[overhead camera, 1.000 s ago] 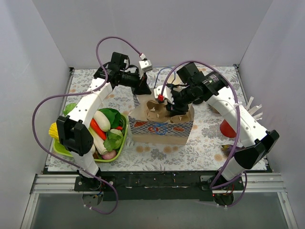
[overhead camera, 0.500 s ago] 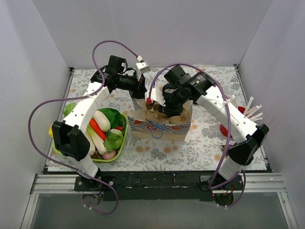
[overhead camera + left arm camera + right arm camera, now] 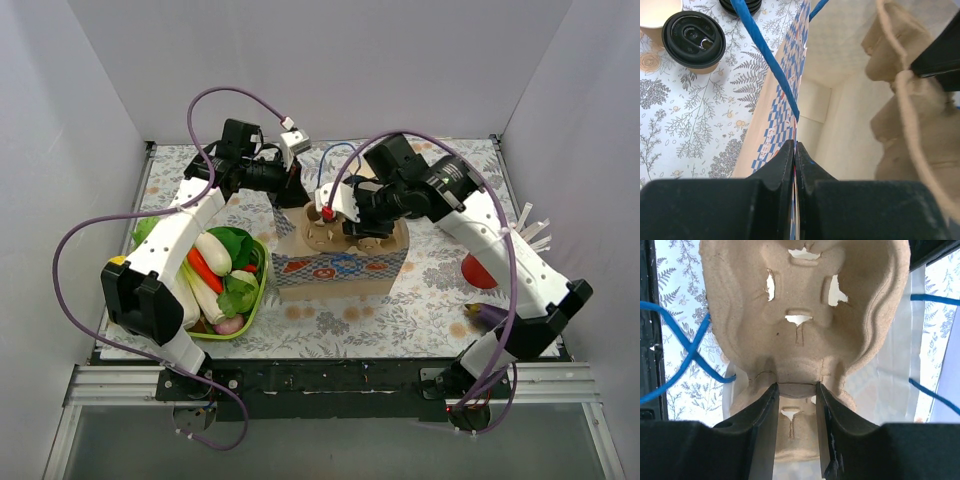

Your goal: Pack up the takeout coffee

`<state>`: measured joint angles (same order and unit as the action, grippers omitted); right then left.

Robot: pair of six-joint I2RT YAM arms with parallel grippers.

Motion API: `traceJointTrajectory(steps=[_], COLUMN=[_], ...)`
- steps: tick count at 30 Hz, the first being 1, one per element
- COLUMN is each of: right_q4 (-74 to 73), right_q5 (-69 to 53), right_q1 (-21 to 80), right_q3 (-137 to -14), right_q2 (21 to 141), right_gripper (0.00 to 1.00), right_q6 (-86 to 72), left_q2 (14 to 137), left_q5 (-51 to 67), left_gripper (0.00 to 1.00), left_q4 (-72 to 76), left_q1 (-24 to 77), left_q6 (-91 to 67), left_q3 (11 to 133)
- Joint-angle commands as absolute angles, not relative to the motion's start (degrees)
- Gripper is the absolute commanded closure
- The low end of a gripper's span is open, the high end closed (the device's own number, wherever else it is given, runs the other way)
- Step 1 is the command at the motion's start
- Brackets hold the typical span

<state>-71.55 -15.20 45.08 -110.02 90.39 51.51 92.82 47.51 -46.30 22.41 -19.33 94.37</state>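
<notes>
The takeout coffee [image 3: 692, 39] is a small tan kraft paper cup under a round black plastic lid [image 3: 689, 34]. It stands upright on the floral-patterned worktop [image 3: 685, 125] and shows clearly only in the left wrist view. The lid is glossy, with a raised rim and a small sip opening, and only a sliver of tan wall shows below it. The cup sits outside the blue-and-white checked paper bag [image 3: 340, 268], near its outer wall and apart from both arms.

The left end effector [image 3: 795, 155] is closed on the paper bag's rim, its two dark fingers pressed together with the thin wall between them. A blue cord handle [image 3: 767, 55] runs up from that edge. The right end effector [image 3: 796, 400] is clamped on the central ridge of the brown moulded-cardboard two-hole cup carrier [image 3: 805, 315], which hangs in the bag's open mouth over its white inside.

Half a second earlier the bag looked about as wide and sat in about the same place. The right arm's elbow has swung outward toward the right edge of the worktop — its end effector remains over the bag mouth. The left end effector keeps its pinch at the same far-left corner of the bag.
</notes>
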Motion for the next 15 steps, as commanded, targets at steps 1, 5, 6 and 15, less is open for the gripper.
traceJointTrajectory(steps=[1, 5, 6, 15], right_q4=[-66.8, -68.5, -68.5, -71.0], right_q5=[-14.0, -12.7, -12.9, -14.9], right_q1=[45.3, 45.3, 45.3, 45.3], right_q3=[-106.5, -110.7, -111.4, -110.2], right_q2=[86.1, 90.6, 91.1, 93.4], right_gripper=[0.99, 0.99, 0.99, 0.99], right_q6=[52.6, 50.7, 50.5, 53.1], left_q2=[88.5, 87.5, 87.4, 86.6], left_q5=[46.8, 46.5, 46.5, 46.5], left_gripper=[1.00, 1.00, 1.00, 1.00], left_q4=[-45.1, -44.7, -44.6, -43.8], left_q1=[22.7, 22.7, 22.7, 22.7], left_q6=[-19.8, -19.8, -19.9, -20.7], left_q3=[93.8, 92.6, 92.0, 92.2])
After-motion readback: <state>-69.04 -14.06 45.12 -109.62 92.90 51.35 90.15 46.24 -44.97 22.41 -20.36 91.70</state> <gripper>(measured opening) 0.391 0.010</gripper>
